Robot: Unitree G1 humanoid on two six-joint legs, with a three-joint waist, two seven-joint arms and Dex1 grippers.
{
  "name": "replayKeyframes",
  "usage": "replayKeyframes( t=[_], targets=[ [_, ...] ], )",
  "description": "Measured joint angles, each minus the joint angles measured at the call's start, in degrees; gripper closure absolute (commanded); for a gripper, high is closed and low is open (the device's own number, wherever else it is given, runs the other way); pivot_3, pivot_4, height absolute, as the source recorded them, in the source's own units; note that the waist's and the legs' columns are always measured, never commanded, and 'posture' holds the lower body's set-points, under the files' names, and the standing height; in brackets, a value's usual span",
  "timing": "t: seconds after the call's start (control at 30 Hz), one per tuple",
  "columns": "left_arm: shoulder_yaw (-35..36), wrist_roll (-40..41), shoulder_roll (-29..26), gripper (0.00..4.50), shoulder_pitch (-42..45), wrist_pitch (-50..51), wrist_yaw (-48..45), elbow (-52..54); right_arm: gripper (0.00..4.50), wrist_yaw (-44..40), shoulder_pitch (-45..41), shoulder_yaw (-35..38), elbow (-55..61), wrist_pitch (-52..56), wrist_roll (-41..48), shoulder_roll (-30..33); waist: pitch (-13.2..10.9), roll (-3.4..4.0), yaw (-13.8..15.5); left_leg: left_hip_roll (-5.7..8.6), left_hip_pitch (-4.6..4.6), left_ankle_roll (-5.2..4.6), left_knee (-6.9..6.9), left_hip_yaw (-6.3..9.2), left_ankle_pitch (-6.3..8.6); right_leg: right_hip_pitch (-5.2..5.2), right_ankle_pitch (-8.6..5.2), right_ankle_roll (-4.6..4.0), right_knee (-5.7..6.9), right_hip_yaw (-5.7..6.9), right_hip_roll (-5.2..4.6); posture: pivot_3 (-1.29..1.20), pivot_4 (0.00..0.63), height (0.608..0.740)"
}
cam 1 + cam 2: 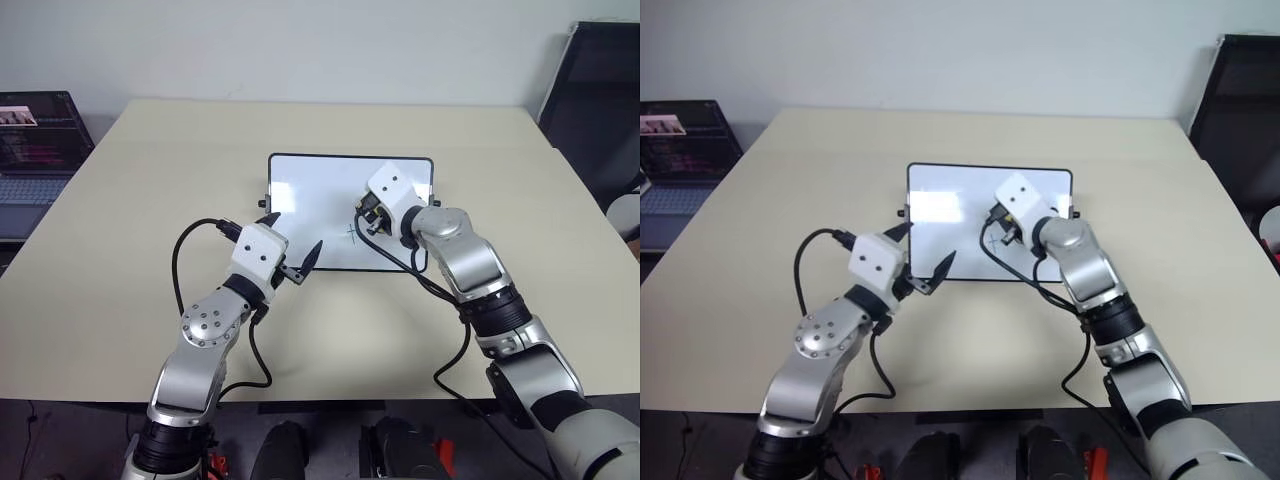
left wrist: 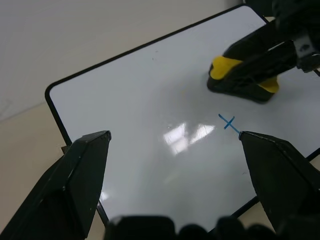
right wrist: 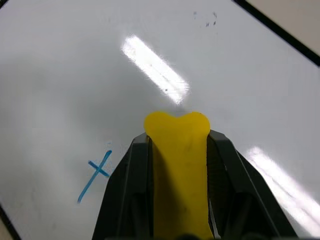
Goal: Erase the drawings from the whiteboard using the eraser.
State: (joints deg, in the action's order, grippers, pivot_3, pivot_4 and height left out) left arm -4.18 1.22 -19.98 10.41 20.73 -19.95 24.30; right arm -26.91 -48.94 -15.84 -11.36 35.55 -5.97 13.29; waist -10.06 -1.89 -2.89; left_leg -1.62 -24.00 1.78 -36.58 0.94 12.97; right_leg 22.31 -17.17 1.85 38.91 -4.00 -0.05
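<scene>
The whiteboard (image 1: 310, 195) lies flat on the beige table, black-framed and mostly wiped white. One small blue cross-shaped mark (image 3: 95, 175) of the drawings is left on it, seen in the head view as a faint mark (image 1: 352, 232). My right gripper (image 3: 177, 137) is shut on the yellow eraser (image 2: 240, 75) with its black underside. It holds the eraser close over the board, just beyond the mark; whether it touches the board I cannot tell. My left gripper (image 1: 293, 235) stands open and empty at the board's near left edge, its fingers (image 2: 80, 175) spread wide.
An open laptop (image 1: 35, 150) sits off the table's left side. A black chair (image 1: 600, 100) stands at the far right. The table (image 1: 150, 200) stretches wide around the board, its front edge close below my arms.
</scene>
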Motion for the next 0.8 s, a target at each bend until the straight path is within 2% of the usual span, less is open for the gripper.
replayKeyframes(
  t=[0.3, 0.73, 0.8],
  targets=[
    [0.2, 0.0, -0.5, 0.00, -1.1, 0.0, 0.3, 0.5, 3.40, -2.2, 3.3, -3.8, -1.0, -2.5, -0.9, 0.0, 0.0, -0.01, -0.2, 0.00, 0.32, -0.05, -0.09, 0.02, -0.03, -0.31, 0.00, 0.00, 0.05, 0.05, 0.00, 0.00, 0.150, 0.740],
    [0.9, -0.1, -0.5, 0.00, -1.1, 0.4, 0.7, 1.0, 3.40, -4.8, 9.1, -8.4, 4.5, -1.0, -3.6, 2.4, 0.0, -0.03, -0.2, 0.01, 0.62, -0.12, -0.20, 0.03, -0.10, -0.67, 0.00, 0.05, 0.04, 0.05, 0.01, 0.00, 0.150, 0.740],
    [0.9, -0.2, -0.5, 0.00, -1.1, 0.5, 0.7, 1.0, 3.40, -5.2, 10.4, -9.3, 5.4, -1.0, -4.1, 2.4, 0.0, -0.03, -0.2, 0.01, 0.75, -0.12, -0.19, 0.03, -0.09, -0.80, -0.13, 0.27, 0.04, 0.04, 0.01, 0.00, 0.150, 0.740]
  ],
)
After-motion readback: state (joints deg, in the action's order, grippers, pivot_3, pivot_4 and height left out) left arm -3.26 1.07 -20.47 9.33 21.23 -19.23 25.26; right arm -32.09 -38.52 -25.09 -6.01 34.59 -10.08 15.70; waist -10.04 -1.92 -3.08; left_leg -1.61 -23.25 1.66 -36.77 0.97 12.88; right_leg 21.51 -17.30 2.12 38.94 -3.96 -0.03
